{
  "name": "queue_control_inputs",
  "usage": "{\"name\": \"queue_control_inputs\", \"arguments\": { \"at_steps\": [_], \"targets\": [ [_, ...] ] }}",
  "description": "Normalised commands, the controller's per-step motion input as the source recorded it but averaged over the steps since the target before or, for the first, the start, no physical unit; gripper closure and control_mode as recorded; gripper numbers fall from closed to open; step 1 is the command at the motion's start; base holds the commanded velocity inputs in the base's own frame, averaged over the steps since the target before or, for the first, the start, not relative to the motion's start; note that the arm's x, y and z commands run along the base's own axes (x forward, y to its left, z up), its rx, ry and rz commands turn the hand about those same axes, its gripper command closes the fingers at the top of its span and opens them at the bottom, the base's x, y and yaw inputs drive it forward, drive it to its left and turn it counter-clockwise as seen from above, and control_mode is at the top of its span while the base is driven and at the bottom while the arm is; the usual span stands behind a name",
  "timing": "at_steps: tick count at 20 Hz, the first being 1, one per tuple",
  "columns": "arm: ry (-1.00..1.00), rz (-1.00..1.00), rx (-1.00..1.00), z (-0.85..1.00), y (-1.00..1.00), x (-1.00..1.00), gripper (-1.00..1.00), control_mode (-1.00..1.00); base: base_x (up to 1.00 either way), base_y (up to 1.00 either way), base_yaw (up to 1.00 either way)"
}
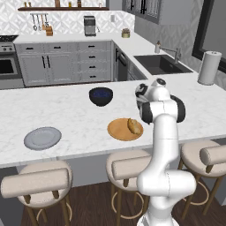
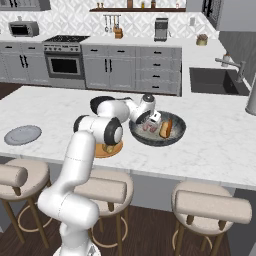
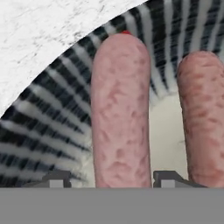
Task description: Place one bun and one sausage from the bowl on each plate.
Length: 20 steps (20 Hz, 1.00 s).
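Mottled pink cylindrical sausage (image 3: 120, 109), ribbed bowl (image 3: 48, 113)

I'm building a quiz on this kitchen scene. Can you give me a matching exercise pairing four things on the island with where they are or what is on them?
Things:
1. tan-orange wooden round plate
2. plain light grey round plate
3. wide dark grey speckled bowl
4. glossy dark blue deep bowl

States:
A. holds pink sausages
B. carries one bun
C. bare, far left on the counter
D. stands behind the wooden plate

Pairs: 1-B, 2-C, 3-A, 4-D
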Motion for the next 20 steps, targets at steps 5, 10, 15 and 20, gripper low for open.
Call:
{"name": "queue_control_inputs", "arguments": {
  "at_steps": [5,10,15,20],
  "targets": [
    [0.00,0.07,0.00,-0.04,0.16,0.00,1.00,-1.00,0.00,0.00,0.00],
    [0.03,0.06,0.00,0.37,0.12,-0.46,1.00,-1.00,0.00,0.00,0.00],
    [0.01,0.02,0.00,0.76,0.03,-1.00,1.00,-1.00,0.00,0.00,0.00],
    [0.02,0.12,-0.07,0.75,0.52,-0.93,1.00,-1.00,0.00,0.00,0.00]
  ]
}}
